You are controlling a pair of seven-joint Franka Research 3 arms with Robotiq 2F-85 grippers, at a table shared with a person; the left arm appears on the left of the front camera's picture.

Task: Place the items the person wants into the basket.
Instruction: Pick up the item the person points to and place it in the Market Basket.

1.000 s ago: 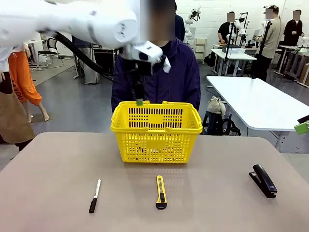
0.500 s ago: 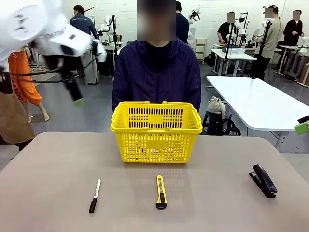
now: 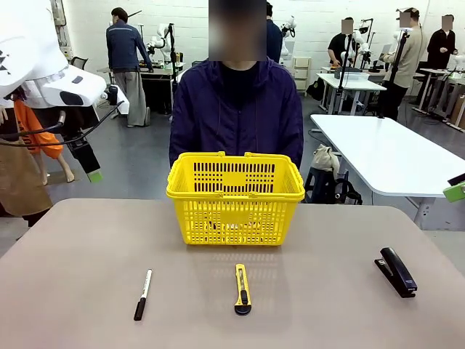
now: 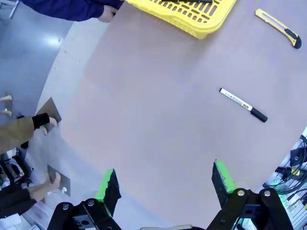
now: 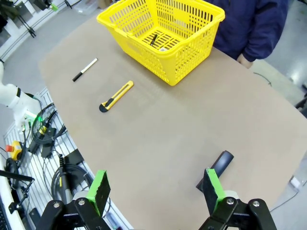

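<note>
The yellow basket (image 3: pixel 235 196) stands at the table's far middle, in front of the person (image 3: pixel 236 109) in a dark jacket. A thin black pen (image 5: pixel 153 39) lies on the floor of the basket (image 5: pixel 163 33). The white marker (image 3: pixel 143 284) with a black cap lies on the near left of the table; it is the marker (image 4: pixel 243 105) in the left wrist view and the marker (image 5: pixel 85 69) in the right wrist view. My left gripper (image 3: pixel 91 166) hangs high beyond the table's left far corner, well away from the basket. That left gripper (image 4: pixel 165 182) is open and empty. My right gripper (image 5: pixel 156 188) is open and empty, high above the table's right side.
A yellow-and-black utility knife (image 3: pixel 243 289) lies at the near middle and a black stapler (image 3: pixel 396 271) on the right. The stapler (image 5: pixel 216 168) lies just beyond my right fingers. The person's hand (image 4: pixel 106 14) rests at the table's far edge.
My left arm swung from above the basket's back rim out to the left, leaving the basket. Nothing on the table moved.
</note>
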